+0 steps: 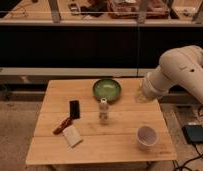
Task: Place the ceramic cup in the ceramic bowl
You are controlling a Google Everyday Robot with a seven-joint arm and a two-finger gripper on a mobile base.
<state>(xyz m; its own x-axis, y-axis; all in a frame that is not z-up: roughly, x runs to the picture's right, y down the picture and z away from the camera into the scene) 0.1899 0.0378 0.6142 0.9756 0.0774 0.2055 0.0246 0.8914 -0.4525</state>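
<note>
Nearest is the front edge of the wooden table (95,149), its pale planks running left to right, standing on a speckled grey floor (15,131). The ceramic cup (146,137) sits upright close to the table's front right corner, mouth up, touching nothing else. Over on the left front lies a white flat pad (72,135), with a red object (61,125) just beside it, a little further back. At mid-table stands a small pale bottle (103,111), upright, and left of it a black flat slab (74,108) lies on the wood. Off the table's right side, down on the floor, is a dark flat box (195,133) with cables near it. My gripper (141,95) hangs over the right rear part of the table, well apart from the cup and just right of the ceramic bowl (107,90); I cannot tell whether it is open or closed. The bowl rests at the rear middle of the table, green inside showing. Behind everything runs a dark panel (70,50) with a light rail (40,71), and above it a cluttered shelf (95,11).
</note>
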